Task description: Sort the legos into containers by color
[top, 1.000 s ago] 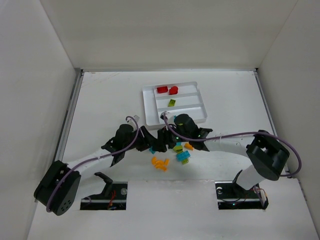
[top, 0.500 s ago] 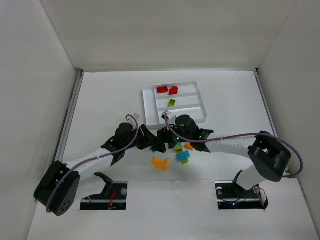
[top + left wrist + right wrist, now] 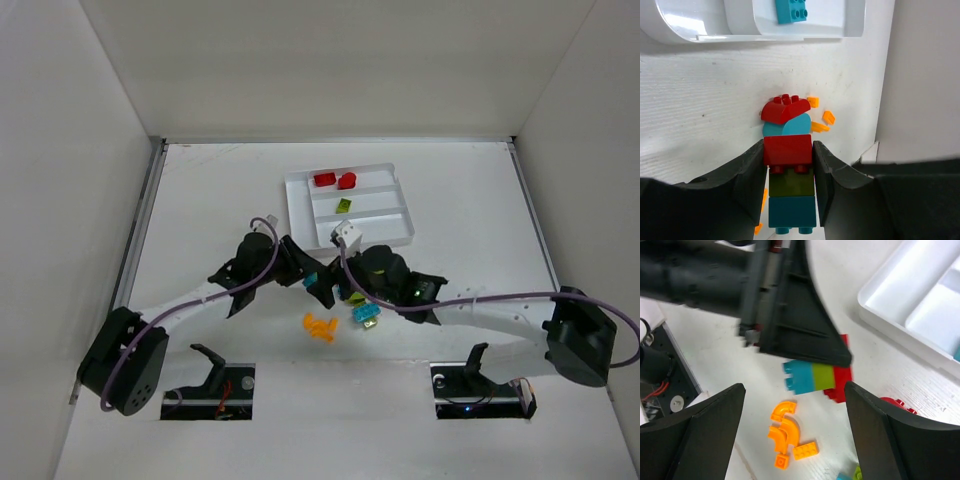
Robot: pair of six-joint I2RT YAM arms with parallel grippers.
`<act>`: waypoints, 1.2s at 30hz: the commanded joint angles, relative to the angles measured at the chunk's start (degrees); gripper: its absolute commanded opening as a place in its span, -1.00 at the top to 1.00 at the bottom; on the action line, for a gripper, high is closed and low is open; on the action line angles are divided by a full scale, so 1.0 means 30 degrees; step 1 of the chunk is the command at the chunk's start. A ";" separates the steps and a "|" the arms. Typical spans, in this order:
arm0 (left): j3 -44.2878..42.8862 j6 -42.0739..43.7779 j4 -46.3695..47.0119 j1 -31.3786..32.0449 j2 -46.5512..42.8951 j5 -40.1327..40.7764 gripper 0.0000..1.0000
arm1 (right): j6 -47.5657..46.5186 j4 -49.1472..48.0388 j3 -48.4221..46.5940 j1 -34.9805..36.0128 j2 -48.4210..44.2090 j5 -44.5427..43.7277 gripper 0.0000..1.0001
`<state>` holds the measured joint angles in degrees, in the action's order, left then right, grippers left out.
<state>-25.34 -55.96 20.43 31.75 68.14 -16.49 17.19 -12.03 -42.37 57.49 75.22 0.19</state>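
Note:
My left gripper (image 3: 788, 147) is shut on a stack of three joined legos: a red brick (image 3: 787, 150), a lime green one (image 3: 791, 182) and a teal one (image 3: 792, 212). In the top view this gripper (image 3: 318, 287) is just in front of the white tray (image 3: 296, 215). My right gripper (image 3: 794, 400) is wide open and empty above the stack (image 3: 817, 377) and the orange legos (image 3: 785, 432). In the top view it (image 3: 350, 292) is beside the left gripper. The tray holds two red legos (image 3: 335, 180), a green one (image 3: 343, 205) and a teal one (image 3: 791, 10).
A red rounded brick (image 3: 786, 107) on a teal rounded one (image 3: 785, 127) lies on the table beyond the left jaws, with orange bits (image 3: 820, 115) beside it. Loose teal and green bricks (image 3: 365, 315) and orange pieces (image 3: 319, 326) lie in front of the tray. Enclosure walls stand on three sides.
My right arm has lifted its gripper a little, its elbow swinging right and down. My left gripper has shifted slightly toward the tray with the stack in it.

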 commanded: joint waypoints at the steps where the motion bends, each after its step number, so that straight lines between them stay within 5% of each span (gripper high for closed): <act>1: -0.1219 -0.0738 -0.0304 0.0008 0.0372 0.0341 0.81 | -0.2183 0.0172 -0.0378 0.1528 -0.0493 -0.4097 -0.71; 13: -0.2011 -0.2584 -0.2354 -0.0812 -0.0036 -0.0186 0.82 | -0.6490 0.0467 -0.2165 0.5807 0.1819 -1.1455 -0.39; 36: -0.2187 -0.4226 -0.2092 -0.0900 0.0432 -0.1593 0.82 | -0.9655 -0.1642 -0.3045 0.6630 0.4458 -1.3362 -0.01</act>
<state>-29.08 -66.87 13.41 29.19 69.80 -20.21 -10.28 -12.71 -49.06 76.88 88.38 -38.22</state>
